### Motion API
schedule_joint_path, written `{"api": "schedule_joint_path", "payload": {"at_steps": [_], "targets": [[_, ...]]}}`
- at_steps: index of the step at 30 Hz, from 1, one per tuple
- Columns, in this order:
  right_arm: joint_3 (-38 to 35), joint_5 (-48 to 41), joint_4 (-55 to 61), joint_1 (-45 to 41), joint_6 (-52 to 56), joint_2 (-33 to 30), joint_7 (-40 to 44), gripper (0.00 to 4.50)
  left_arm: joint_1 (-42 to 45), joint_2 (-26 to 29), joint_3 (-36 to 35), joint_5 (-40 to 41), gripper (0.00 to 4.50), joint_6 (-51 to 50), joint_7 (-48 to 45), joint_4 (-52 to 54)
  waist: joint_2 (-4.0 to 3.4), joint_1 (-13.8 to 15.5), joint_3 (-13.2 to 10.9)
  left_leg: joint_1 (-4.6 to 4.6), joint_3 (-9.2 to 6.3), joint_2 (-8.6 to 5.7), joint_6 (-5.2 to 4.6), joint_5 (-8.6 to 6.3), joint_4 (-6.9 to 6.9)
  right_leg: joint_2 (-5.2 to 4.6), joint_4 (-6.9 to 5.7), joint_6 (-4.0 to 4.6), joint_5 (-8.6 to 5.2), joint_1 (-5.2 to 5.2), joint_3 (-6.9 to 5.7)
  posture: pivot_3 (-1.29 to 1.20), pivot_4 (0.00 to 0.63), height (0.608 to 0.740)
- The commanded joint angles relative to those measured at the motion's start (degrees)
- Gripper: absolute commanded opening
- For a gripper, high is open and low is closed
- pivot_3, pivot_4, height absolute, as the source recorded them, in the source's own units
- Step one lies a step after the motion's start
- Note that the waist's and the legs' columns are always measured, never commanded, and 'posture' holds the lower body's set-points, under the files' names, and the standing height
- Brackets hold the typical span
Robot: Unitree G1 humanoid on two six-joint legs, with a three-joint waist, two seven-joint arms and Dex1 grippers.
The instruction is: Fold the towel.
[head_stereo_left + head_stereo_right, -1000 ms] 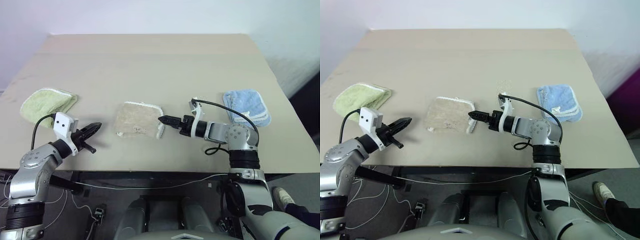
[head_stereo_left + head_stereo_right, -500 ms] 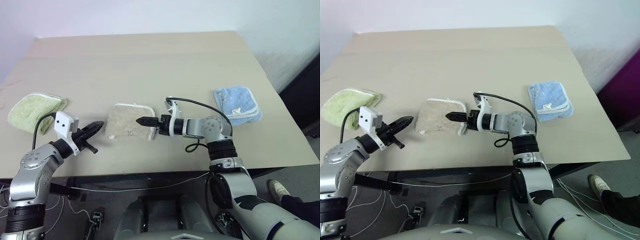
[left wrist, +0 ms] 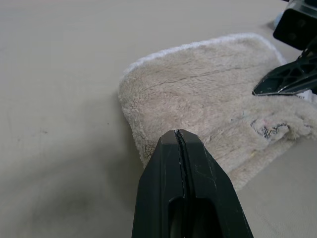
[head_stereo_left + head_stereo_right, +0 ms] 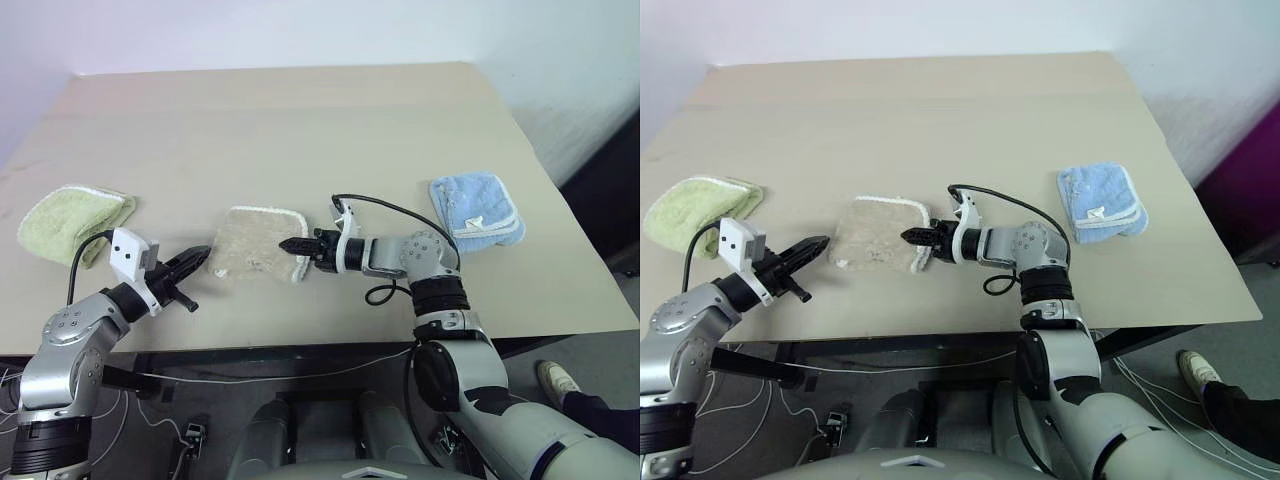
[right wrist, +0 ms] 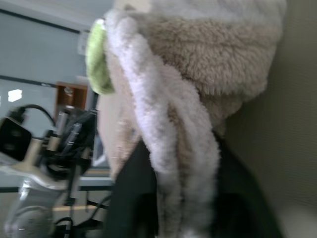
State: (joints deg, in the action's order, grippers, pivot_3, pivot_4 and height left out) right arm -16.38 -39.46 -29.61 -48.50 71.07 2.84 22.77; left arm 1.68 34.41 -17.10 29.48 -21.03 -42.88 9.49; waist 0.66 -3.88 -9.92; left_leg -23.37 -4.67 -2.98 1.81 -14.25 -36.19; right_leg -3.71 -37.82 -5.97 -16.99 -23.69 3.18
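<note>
Gripping the towel (image 4: 257,243) at its three-o'clock edge, my right pincer (image 4: 296,246) has the white corded border squeezed between its fingers; the towel lies mid-desk (image 4: 300,130), toward six o'clock. My left pincer (image 4: 196,261) sits pressed together, just off the towel's nine-o'clock edge. I'd lift that border only slightly and carry it across toward nine o'clock, keeping the layers together. My right wrist view confirms the thick edging is truly between the fingers; the left wrist view shows the towel's embroidered mark and the left fingertips short of the cloth.
</note>
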Motion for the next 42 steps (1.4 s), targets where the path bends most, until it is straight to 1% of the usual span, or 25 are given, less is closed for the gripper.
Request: {"api": "schedule_joint_path", "payload": {"at_steps": [1, 6, 8, 12, 15, 18, 21, 24, 30, 33, 40, 42], "targets": [[-2.98, -3.21, 4.71, 0.62, 1.17, 0.84, -1.60, 0.02, 0.54, -0.06, -0.38, 1.13, 0.00, -0.11, -0.30, 1.51, 0.00, 0.02, 0.00, 0.00, 0.00, 0.00, 0.00, 0.00, 0.00, 0.00, 0.00, 0.00, 0.00, 0.00, 0.00, 0.00, 0.150, 0.740], [-8.38, -7.22, 12.24, 2.35, 1.00, 1.28, -6.07, 0.02, 1.02, -0.36, 0.46, 1.31, 0.00, -0.50, -0.67, 1.70, 0.00, 0.15, 0.00, -0.03, 0.00, -0.01, 0.00, 0.00, -0.01, -0.02, 0.00, 0.00, 0.00, -0.01, 0.00, 0.00, 0.150, 0.740], [-12.37, -9.98, 16.03, 2.68, 0.76, 0.36, -8.86, 0.02, 1.44, -0.73, 1.05, 1.40, 0.00, -0.81, -0.78, 1.89, 0.00, 0.29, 0.00, -0.03, 0.00, -0.02, 0.00, 0.00, -0.01, -0.02, 0.00, 0.00, 0.00, -0.01, 0.00, 0.00, 0.150, 0.740], [-22.83, -17.77, 22.77, 2.22, 0.10, -3.02, -16.82, 0.02, 2.61, -1.98, 3.12, 2.34, 0.00, -1.54, -1.82, 2.13, -0.01, 1.15, -0.01, -0.04, 0.00, -0.04, 0.00, 0.00, -0.03, -0.05, 0.02, 0.00, 0.00, 0.01, -0.01, 0.00, 0.150, 0.740], [-29.14, -22.17, 26.87, 1.78, -3.35, -7.04, -23.44, 0.02, 4.09, -3.18, 6.51, 1.75, 0.00, -1.39, -2.85, 2.08, -0.02, 1.62, -0.02, -0.04, -0.01, -0.06, -0.01, 0.00, -0.05, -0.08, 0.04, 0.00, 0.00, 0.03, -0.02, 0.00, 0.150, 0.740], [-34.24, -24.62, 28.46, 1.68, -9.01, -10.88, -30.24, 0.02, 6.70, -4.68, 8.77, 1.34, 0.00, -1.42, -3.23, 0.54, -0.03, 1.64, -0.02, -0.04, 0.00, -0.07, -0.02, 0.01, -0.06, -0.08, 0.04, -0.01, 0.00, 0.06, -0.03, 0.00, 0.150, 0.740], [-36.95, -27.26, 30.49, 2.91, -13.16, -13.34, -36.19, 0.02, 9.09, -5.53, 10.48, 0.86, 0.00, -1.28, -4.26, -1.30, -0.05, 1.34, -0.03, -0.04, 0.01, -0.07, -0.03, 0.01, -0.05, -0.05, 0.04, -0.01, 0.00, 0.07, -0.02, 0.00, 0.150, 0.740], [-37.71, -29.27, 33.75, 5.69, -16.38, -13.49, -42.42, 0.02, 11.12, -6.34, 12.11, 0.50, 0.00, -1.05, -5.25, -3.08, -0.06, 1.12, -0.03, -0.02, 0.07, 0.01, -0.04, 0.02, -0.03, 0.04, 0.01, -0.01, 0.00, 0.05, 0.03, 0.00, 0.150, 0.740], [-34.23, -35.91, 39.90, 14.17, -18.92, -9.97, -52.25, 0.02, 12.92, -8.27, 14.82, -0.43, 0.00, -0.33, -6.47, -4.53, -0.06, 1.34, -0.03, -0.02, 0.09, 0.02, -0.05, 0.03, -0.09, 0.03, -0.05, -0.01, 0.00, 0.08, 0.04, 0.00, 0.150, 0.740], [-31.62, -35.46, 41.98, 18.53, -21.63, -8.80, -54.58, 0.02, 13.26, -8.83, 15.10, -0.66, 0.00, -0.11, -6.65, -4.94, -0.06, 1.36, -0.03, -0.02, 0.09, 0.02, -0.05, 0.03, -0.10, 0.03, -0.06, -0.01, 0.00, 0.09, 0.03, 0.00, 0.150, 0.740], [-27.60, -36.50, 42.49, 22.97, -26.19, -10.37, -56.07, 0.02, 12.70, -8.96, 14.97, -0.54, 0.00, 0.26, -6.85, -4.97, -0.07, 1.37, -0.02, 0.00, 0.08, 0.00, -0.05, 0.03, -0.10, 0.10, -0.06, -0.01, 0.00, 0.10, 0.03, 0.00, 0.150, 0.740], [-26.81, -36.65, 42.30, 23.70, -27.28, -11.33, -56.04, 0.58, 12.40, -9.02, 14.91, -0.49, 0.00, 0.23, -6.75, -4.71, -0.07, 1.39, -0.03, 0.00, 0.08, 0.00, -0.05, 0.03, -0.11, 0.09, -0.06, -0.01, 0.00, 0.10, 0.03, 0.00, 0.150, 0.740]]}}
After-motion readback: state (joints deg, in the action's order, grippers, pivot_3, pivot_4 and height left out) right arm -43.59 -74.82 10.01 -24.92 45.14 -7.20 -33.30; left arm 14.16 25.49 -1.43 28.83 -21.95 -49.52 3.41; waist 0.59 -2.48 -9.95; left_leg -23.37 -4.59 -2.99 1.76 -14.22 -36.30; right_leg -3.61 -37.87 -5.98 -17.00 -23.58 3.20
